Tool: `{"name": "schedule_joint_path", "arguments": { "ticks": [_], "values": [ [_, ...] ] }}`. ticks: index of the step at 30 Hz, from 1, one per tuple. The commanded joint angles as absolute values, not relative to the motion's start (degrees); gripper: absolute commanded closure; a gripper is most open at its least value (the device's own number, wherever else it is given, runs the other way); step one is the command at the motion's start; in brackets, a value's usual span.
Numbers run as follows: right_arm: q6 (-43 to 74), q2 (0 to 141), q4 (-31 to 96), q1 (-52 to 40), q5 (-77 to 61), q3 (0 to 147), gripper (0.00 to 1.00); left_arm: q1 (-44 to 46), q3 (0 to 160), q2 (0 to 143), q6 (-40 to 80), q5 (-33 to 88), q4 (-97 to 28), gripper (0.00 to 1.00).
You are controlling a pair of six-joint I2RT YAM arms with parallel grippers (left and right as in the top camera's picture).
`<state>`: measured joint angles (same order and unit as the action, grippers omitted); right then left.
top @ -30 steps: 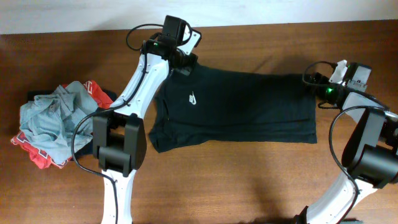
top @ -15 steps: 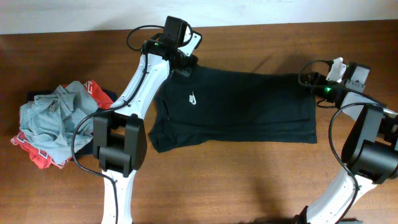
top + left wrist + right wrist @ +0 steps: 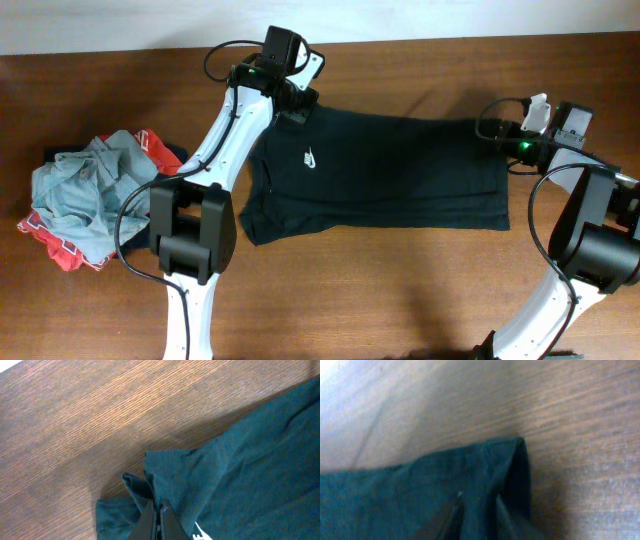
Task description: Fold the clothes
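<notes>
The black T-shirt [image 3: 390, 170] is spread flat across the middle of the table [image 3: 400, 300], nearer the far edge. A bunched fold at one end is pinched tight by the left gripper [image 3: 156, 512]. The right gripper [image 3: 479, 515] is set narrow at the opposite hem corner, but a grip cannot be made out in the blur. Other garments [image 3: 85, 200] are heaped by the left edge.
</notes>
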<state>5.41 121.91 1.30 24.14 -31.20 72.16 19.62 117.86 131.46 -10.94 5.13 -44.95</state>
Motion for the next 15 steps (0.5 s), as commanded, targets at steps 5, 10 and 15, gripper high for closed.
{"name": "schedule_joint_path", "arguments": {
  "ticks": [5,10,15],
  "values": [
    [6.4,122.5,5.2,24.1,-33.8,75.4,0.96,19.9,118.3,130.2,-11.3,2.5,-46.1,1.00],
    [6.5,119.6,12.2,24.1,-35.8,78.8,0.96,20.0,118.3,127.9,-11.3,1.7,-49.0,1.00],
    [6.5,114.6,20.7,24.1,-35.3,79.7,0.96,20.0,118.3,124.9,-11.2,1.7,-53.1,1.00]
  ]
}}
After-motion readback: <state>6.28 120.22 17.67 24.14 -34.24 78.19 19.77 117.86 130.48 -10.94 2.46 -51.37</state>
